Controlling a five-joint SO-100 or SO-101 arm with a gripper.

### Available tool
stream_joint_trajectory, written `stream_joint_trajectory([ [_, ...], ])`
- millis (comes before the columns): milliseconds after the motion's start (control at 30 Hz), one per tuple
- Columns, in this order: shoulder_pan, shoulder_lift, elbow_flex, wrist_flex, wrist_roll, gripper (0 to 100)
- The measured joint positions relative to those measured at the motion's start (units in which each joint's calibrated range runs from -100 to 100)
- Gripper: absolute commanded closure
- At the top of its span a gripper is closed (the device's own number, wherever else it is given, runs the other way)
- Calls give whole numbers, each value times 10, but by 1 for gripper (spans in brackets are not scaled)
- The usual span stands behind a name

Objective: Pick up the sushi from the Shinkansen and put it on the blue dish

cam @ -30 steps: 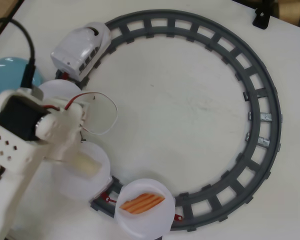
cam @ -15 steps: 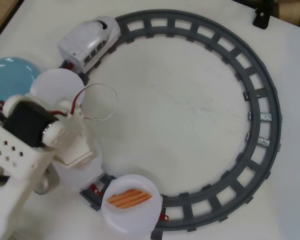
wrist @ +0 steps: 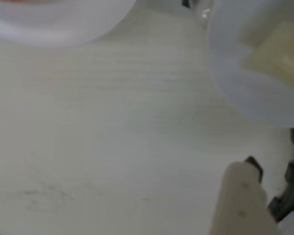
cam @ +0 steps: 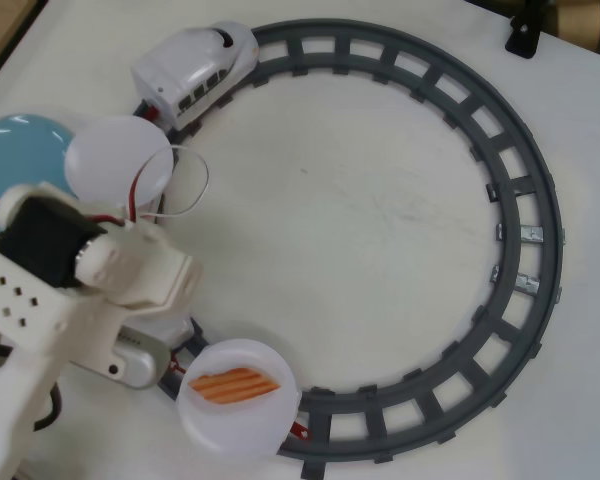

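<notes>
The white Shinkansen (cam: 195, 70) stands on the grey ring track (cam: 525, 235) at the upper left of the overhead view. A round white plate (cam: 120, 160) rides behind it. Another white plate (cam: 238, 425) at the bottom carries an orange-striped sushi (cam: 233, 385). The blue dish (cam: 15, 150) lies at the left edge, partly under the first plate. My arm (cam: 90, 290) covers the track between the two plates, and its gripper is hidden there. In the blurred wrist view one pale finger (wrist: 240, 200) shows at the lower right, below a white plate (wrist: 235, 88) holding a yellowish piece (wrist: 279, 54).
A red and white cable loop (cam: 185, 185) hangs beside the arm. A grey train car (cam: 135, 358) shows under the arm. A black clamp (cam: 525, 30) sits at the top right. The white table (cam: 360, 220) shows inside the ring.
</notes>
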Motion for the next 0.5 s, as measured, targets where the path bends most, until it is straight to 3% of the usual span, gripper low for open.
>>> stream_joint_trajectory([
  [500,-34,0,79,-112,134,63],
])
